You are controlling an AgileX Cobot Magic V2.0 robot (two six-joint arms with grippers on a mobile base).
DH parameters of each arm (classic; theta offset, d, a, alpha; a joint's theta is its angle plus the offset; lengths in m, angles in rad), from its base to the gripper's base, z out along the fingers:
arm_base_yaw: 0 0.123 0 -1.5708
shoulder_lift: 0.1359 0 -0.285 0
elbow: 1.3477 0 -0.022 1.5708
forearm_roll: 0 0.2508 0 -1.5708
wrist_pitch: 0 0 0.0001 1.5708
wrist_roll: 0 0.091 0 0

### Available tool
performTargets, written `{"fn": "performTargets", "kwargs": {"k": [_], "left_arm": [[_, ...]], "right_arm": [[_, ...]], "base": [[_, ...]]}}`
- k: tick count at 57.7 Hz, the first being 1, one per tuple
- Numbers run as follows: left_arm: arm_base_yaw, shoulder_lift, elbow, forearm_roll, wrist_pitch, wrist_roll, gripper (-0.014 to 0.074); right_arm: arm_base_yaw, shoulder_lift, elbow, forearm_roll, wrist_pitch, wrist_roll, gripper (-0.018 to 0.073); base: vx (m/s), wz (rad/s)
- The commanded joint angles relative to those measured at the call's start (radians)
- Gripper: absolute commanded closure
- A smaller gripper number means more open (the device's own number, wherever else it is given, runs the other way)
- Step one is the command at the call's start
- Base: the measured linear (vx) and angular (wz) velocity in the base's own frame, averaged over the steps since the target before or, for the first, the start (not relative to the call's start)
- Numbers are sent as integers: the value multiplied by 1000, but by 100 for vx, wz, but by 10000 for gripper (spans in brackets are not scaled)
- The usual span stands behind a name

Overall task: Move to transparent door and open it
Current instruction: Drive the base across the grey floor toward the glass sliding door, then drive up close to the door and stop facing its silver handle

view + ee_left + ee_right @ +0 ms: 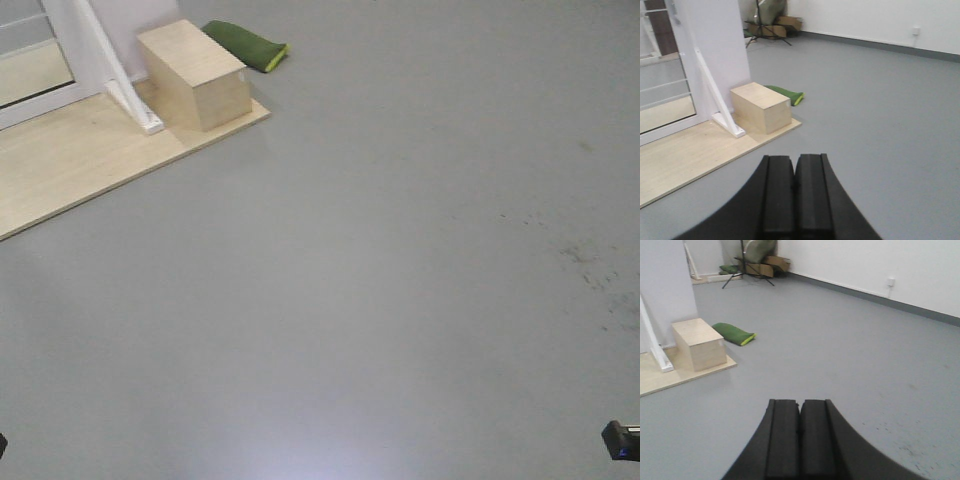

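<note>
At the far left stands a clear-glass panel [662,87] in a white frame, crossed by thin white horizontal bars; its lower corner also shows in the front view [30,65]. A handle shows on the right side of its frame, so I take it to be the transparent door. My left gripper [794,161] hangs over the grey floor, well short of the panel, shut with nothing between its fingers. My right gripper [800,404] is likewise shut and empty, further right over the floor.
A light wooden platform [80,165] lies before the glass, with a wooden box [195,75] and a white slanted brace [120,75] on it. A green cushion [245,45] lies behind the box. Cardboard boxes and a tripod [767,22] stand by the far wall.
</note>
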Motion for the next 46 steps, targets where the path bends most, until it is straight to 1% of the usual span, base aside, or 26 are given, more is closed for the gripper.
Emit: {"fn": "performTargets", "kwargs": {"k": [1, 24, 46], "left_arm": [[2, -13, 8, -11, -82, -5, 594], [2, -13, 8, -11, -82, -5, 594], [2, -13, 8, -11, -82, -5, 594]], "right_arm": [[-5, -15, 5, -2, -85, -4, 564], [-5, -15, 5, -2, -85, -4, 564], [-5, -15, 5, -2, -85, -4, 564]], "base": [[61, 67], [61, 67], [63, 33]]}}
